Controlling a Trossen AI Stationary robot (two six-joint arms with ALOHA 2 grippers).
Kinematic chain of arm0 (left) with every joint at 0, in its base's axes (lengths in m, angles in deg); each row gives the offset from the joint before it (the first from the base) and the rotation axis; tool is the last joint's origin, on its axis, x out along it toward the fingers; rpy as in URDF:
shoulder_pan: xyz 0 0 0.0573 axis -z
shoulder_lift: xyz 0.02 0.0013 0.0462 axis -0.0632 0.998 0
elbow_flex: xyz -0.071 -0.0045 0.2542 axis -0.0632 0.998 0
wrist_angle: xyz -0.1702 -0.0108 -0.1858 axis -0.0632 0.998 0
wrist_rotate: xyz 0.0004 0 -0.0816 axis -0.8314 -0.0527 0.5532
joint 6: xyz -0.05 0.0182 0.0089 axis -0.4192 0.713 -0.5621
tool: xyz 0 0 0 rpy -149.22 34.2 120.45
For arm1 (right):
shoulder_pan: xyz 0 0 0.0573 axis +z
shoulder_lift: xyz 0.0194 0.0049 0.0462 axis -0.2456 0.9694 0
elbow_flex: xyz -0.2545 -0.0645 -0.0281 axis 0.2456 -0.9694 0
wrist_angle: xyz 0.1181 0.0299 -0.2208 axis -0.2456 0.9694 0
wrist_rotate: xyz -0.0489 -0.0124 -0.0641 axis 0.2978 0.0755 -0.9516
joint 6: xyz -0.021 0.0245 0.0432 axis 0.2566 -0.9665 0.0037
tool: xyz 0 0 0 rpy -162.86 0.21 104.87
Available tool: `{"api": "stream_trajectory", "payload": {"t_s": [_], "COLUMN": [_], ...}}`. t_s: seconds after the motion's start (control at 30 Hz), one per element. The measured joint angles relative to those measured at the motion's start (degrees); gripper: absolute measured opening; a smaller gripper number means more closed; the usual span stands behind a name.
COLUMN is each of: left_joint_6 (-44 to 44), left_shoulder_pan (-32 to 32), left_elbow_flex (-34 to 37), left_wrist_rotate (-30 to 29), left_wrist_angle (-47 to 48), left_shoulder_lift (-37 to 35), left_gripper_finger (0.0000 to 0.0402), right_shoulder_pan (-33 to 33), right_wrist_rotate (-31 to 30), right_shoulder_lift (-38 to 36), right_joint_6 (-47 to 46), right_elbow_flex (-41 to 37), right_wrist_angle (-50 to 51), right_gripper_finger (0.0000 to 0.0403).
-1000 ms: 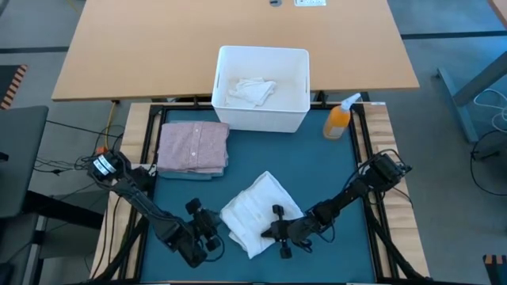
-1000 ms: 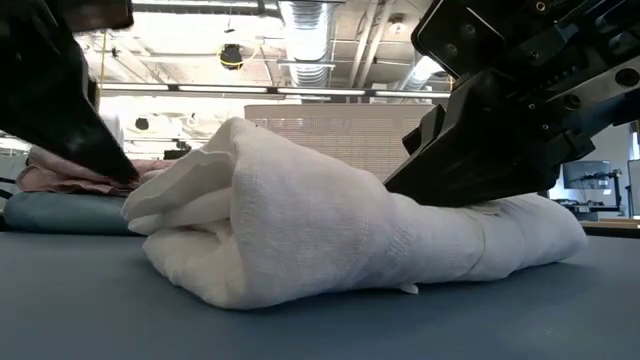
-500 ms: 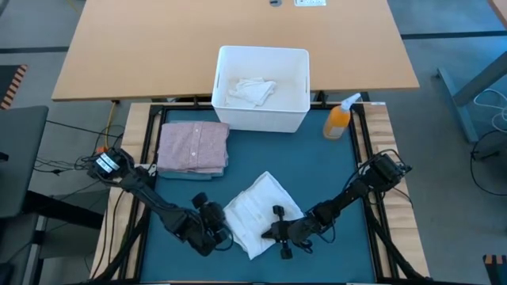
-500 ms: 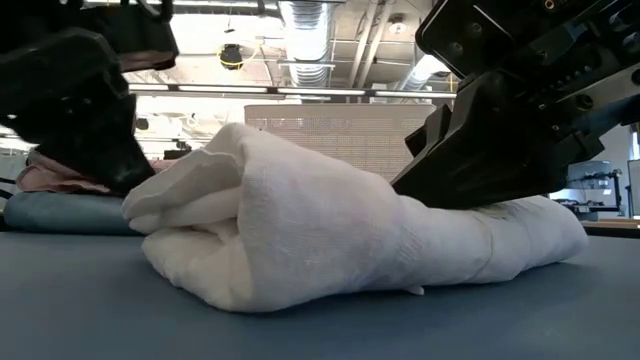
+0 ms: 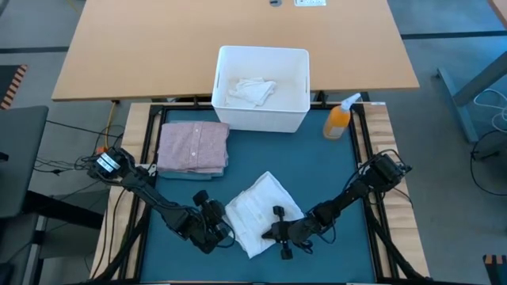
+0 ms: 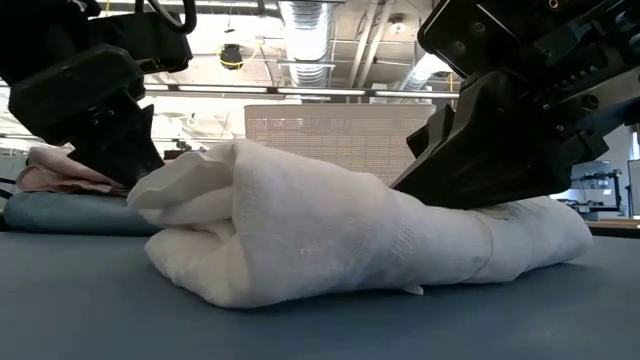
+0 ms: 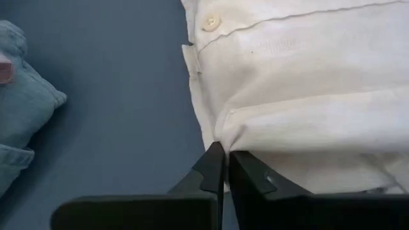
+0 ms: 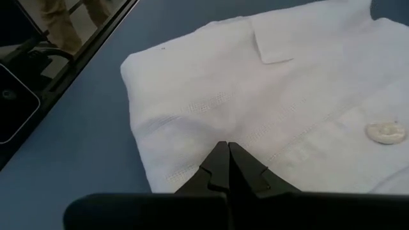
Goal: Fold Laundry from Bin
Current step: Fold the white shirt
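White garment (image 5: 257,212): folded, buttoned, lumpy bundle on the mat's (image 5: 317,162) near middle. My left gripper (image 7: 222,155) is pinched shut on its edge; my right gripper (image 8: 225,153), closed, presses its top without gripping.

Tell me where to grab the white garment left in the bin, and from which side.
Grip the raised crumpled folds at the middle of the white garment, coming straight down from above. It lies loosely bunched on the floor of the bin, with walls on all four sides, so a side approach looks blocked and no flat edge is exposed.
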Motion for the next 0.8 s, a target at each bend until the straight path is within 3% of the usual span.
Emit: {"api": "stream_trajectory", "payload": {"t_s": [0.27, 0.53, 0.67, 0.8], "left_joint_6": [-0.3, -4.2, 0.0, 2.2], "left_shoulder_pan": [2.3, 4.6, 4.5, 4.4], "left_elbow_flex": [0.0, -5.2, -5.5, -5.5], "left_wrist_rotate": [0.1, -0.8, 2.1, 3.1], "left_wrist_angle": [0.6, 14.5, 14.1, 14.8], "left_shoulder_lift": [0.0, 0.0, 0.0, 0.0], "left_gripper_finger": [0.0001, 0.0000, 0.0002, 0.0028], "right_shoulder_pan": [0.0, 0.0, -0.1, -0.1], "right_wrist_rotate": [0.0, 0.0, 0.0, 0.0], "right_shoulder_lift": [0.0, 0.0, 0.0, 0.0], "right_joint_6": [0.0, 0.0, 0.0, 0.0], "right_elbow_flex": [0.0, 0.0, 0.0, 0.0], "right_wrist_angle": [0.2, 0.4, 0.4, 0.4], "right_gripper_finger": [0.0018, 0.0018, 0.0018, 0.0018]}}
